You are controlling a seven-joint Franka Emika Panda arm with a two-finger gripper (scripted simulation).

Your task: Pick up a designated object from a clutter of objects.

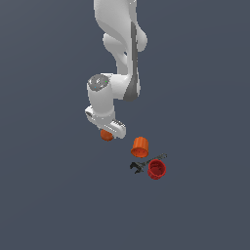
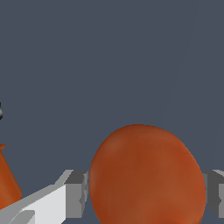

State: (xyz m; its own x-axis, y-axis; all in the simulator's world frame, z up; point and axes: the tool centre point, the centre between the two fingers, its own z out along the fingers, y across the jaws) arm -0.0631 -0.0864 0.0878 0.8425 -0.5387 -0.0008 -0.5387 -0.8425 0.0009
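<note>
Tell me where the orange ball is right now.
The orange ball sits between the fingers of the gripper, under the arm, to the exterior view's left of the orange cup, apart from it.

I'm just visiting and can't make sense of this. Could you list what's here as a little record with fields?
arm: one white arm, reaching down
hand: around the ball, a finger at each side
ball: orange-red, between the fingers
orange cup: beside the ball, toward the exterior view's right
red cup: open end showing
dark tool: lying against the red cup
contact with ball: appears closed on it
</note>
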